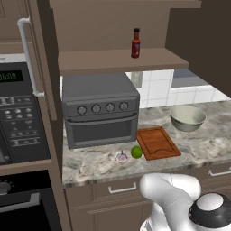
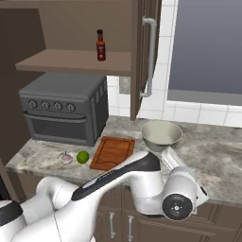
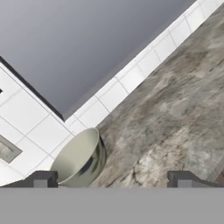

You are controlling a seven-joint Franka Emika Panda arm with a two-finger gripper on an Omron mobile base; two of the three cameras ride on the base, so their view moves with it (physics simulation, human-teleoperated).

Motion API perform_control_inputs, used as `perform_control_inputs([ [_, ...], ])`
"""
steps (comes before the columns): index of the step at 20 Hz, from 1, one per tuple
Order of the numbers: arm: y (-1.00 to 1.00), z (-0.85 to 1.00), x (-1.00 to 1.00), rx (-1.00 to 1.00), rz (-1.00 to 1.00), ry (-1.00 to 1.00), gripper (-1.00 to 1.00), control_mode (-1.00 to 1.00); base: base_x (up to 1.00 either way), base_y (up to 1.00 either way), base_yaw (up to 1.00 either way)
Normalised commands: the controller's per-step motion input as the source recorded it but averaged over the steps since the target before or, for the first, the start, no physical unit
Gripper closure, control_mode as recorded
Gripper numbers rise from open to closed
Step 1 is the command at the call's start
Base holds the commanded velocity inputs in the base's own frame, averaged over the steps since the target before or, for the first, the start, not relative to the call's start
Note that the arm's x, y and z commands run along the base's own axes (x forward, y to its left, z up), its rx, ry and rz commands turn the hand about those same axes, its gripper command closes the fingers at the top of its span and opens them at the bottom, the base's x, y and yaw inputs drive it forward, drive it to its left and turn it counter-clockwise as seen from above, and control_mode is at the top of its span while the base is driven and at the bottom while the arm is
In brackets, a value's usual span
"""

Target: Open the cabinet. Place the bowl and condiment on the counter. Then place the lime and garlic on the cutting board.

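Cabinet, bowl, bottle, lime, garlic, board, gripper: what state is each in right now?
cabinet: doors open
condiment: upright on the cabinet shelf
bowl: upright on the counter, empty
lime: on the counter, beside the cutting board
garlic: on the counter, left of the lime
cutting board: flat, bare
gripper: open, empty

Kitchen fixtures around the work area

A grey toaster oven [image 1: 100, 109] with four knobs stands under the shelf — a black microwave [image 1: 20, 117] at far left, white wall tiles [image 2: 189, 112] behind, a grey window [image 2: 205, 45] above, brown drawers [image 1: 119, 189] below.
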Motion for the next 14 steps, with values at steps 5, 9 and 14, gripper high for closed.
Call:
perform_control_inputs([
  [5, 0.15, 0.37, -0.64, -0.04, -0.03, 0.0, -1.0, -1.0, 0.0, 0.0, 0.0],
  [9, 0.32, 0.24, -0.56, -0.1, -0.07, 0.0, -1.0, -1.0, 0.0, 0.0, 0.0],
  [14, 0.59, 0.24, -0.43, -0.12, -0.09, 0.0, -1.0, -1.0, 0.0, 0.0, 0.0],
])
